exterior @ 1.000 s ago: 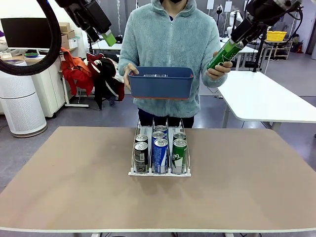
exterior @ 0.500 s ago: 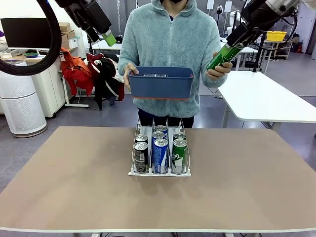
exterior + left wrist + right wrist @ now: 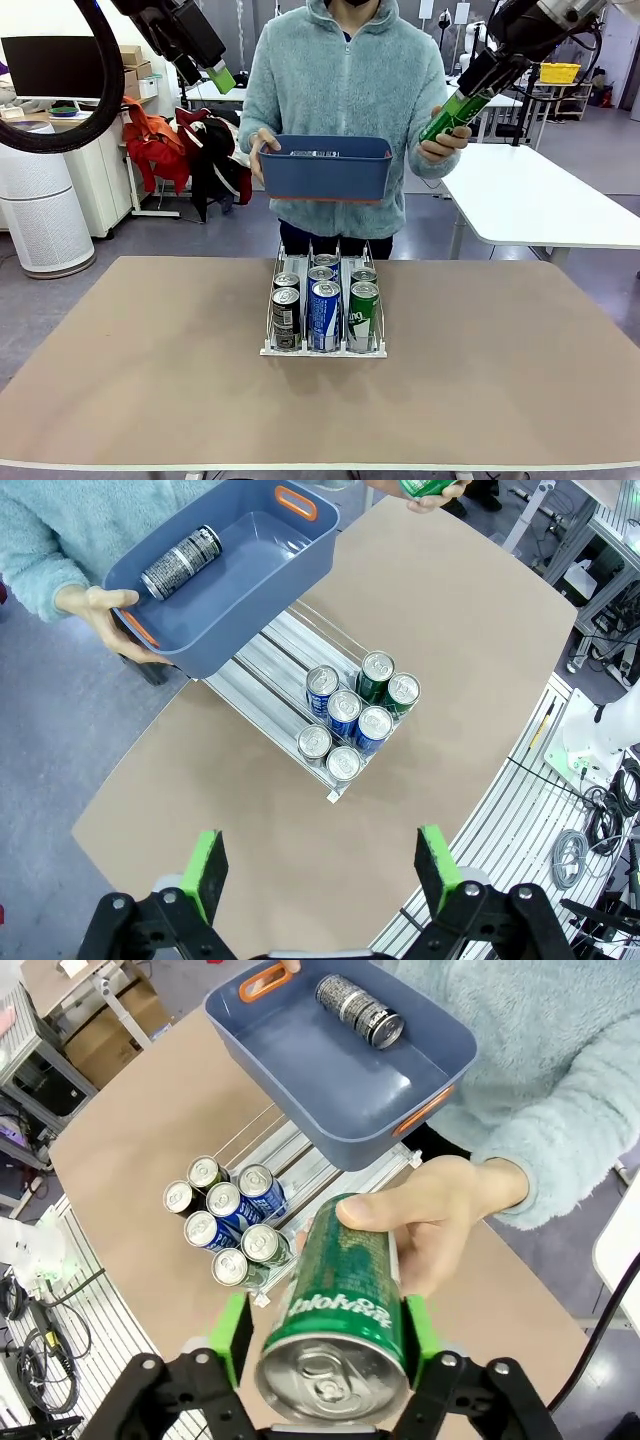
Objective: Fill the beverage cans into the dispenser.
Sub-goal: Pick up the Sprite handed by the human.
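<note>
The right wrist view gives it away: the right gripper (image 3: 328,1345) is clamped on the slim, glossy green can (image 3: 345,1260), with the person's hand (image 3: 450,1220) round its far end and a black can (image 3: 360,1010) lying in the blue plastic tub (image 3: 300,1070) beyond. From the front it's just a tilted can high above the wire-railed dispenser (image 3: 323,351). The left gripper (image 3: 322,870) hangs spread wide and empty, with the silver-topped cans (image 3: 345,715) standing far below it.

Tub (image 3: 325,170) wall is hiding most of the can (image 3: 180,563) inside from the front. Back cans (image 3: 321,272) are tucking behind the front row, labels unreadable. On the left wrist view, the green can (image 3: 428,486) is getting cropped up top, and the tub's covering the dispenser's (image 3: 285,655) far end.
</note>
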`<state>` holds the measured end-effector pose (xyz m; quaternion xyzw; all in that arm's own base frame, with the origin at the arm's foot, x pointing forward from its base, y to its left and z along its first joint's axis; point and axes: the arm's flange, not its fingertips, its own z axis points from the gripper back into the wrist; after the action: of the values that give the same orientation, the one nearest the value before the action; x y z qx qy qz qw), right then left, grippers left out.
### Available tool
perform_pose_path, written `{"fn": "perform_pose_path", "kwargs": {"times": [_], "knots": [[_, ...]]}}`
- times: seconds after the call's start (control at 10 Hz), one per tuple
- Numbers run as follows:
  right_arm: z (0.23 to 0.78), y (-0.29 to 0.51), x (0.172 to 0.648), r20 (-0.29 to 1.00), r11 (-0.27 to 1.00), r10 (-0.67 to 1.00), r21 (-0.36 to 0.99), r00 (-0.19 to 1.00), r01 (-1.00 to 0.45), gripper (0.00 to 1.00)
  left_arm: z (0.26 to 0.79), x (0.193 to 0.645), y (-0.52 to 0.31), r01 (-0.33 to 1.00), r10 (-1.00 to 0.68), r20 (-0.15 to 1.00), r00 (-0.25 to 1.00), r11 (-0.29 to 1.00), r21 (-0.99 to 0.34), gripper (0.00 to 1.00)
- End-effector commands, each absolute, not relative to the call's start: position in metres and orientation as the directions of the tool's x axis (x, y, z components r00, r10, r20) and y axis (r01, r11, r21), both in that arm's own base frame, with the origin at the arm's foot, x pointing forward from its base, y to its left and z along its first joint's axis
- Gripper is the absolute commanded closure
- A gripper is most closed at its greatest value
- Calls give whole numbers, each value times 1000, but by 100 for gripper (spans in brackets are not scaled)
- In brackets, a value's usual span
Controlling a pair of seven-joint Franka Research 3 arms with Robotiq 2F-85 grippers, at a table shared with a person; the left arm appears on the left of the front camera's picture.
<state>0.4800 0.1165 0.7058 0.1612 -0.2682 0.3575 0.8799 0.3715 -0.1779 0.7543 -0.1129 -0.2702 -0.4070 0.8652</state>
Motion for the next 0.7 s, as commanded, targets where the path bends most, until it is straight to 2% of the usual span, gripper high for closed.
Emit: {"fn": "perform_pose_path", "kwargs": {"times": [0.0, 0.1, 0.6], "knots": [[705, 115, 477, 604, 712, 515, 94, 608, -696, 62, 755, 371, -177, 766, -644, 559, 522, 642, 24, 0], [706, 113, 476, 611, 712, 511, 93, 605, -696, 100, 755, 371, -177, 766, -644, 559, 522, 642, 24, 0], [707, 111, 473, 618, 671, 525, 122, 585, -731, 100, 755, 371, -177, 766, -644, 559, 522, 642, 24, 0]]}}
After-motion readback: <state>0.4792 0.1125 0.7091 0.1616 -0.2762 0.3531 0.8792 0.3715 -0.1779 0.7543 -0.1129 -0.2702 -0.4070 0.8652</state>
